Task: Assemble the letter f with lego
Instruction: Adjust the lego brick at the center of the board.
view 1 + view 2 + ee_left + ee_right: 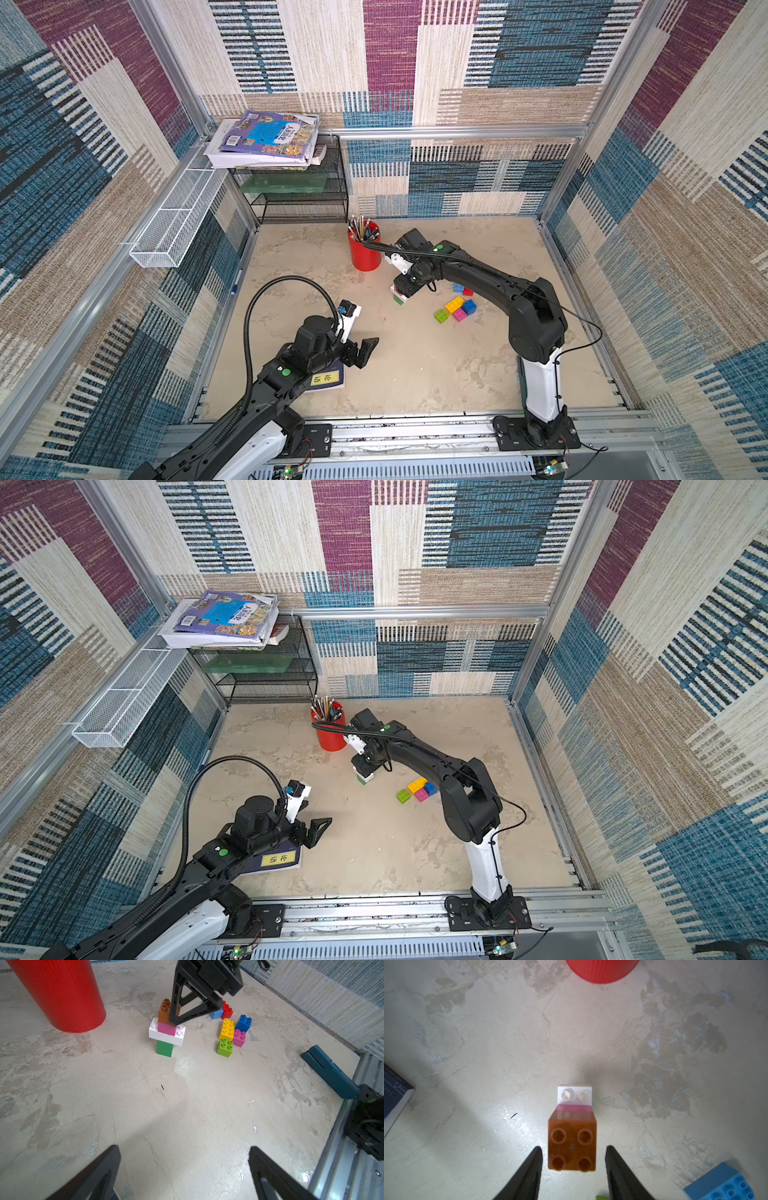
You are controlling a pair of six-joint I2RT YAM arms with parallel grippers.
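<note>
A lego stack stands mid-table: a green brick (165, 1049) at the base, then a white oblong brick (166, 1036), a pink one (166, 1029) and a brown one (163, 1013) on top. My right gripper (573, 1147) hangs over the stack with its jaws open either side of the brown brick (572, 1142), a gap showing on both sides. Loose lego lies to the right of the stack: yellow (227, 1029), blue (244, 1023), pink (239, 1038), lime (224, 1047), red (227, 1011) and light blue (216, 1014). My left gripper (184, 1147) is open and empty, near the front left.
A red cup of pencils (365, 253) stands just behind the stack. Under my left arm lies a dark blue book (330, 379). A black wire rack (299, 199) bearing books fills the back left corner, and a teal stapler (330, 1073) lies by the metal rail.
</note>
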